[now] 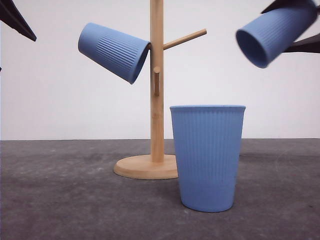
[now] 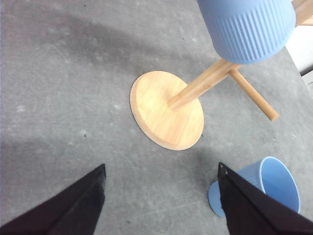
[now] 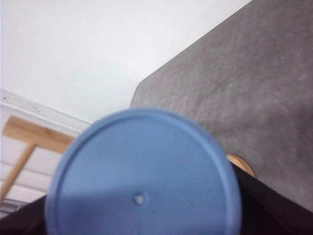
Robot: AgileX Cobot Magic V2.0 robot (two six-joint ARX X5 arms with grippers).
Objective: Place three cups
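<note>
Holding one cup (image 1: 274, 34) tilted in my right gripper (image 3: 146, 230), at two o'clock in the front view, mouth toward the wooden rack (image 1: 157, 100). A second cup (image 1: 114, 51) hangs on a peg at ten o'clock. The third cup (image 1: 207, 157) stands upright on the grey table (image 1: 60, 195) beside the rack's base. My left gripper (image 2: 161, 200) hangs spread wide and empty.

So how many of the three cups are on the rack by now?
One looks done: a cup hangs on the wooden rack's upper left peg. A second cup is in the right gripper, tilted, mouth toward the rack, not yet on a peg. The third cup stands upright on the table. The left gripper is open and empty.
</note>
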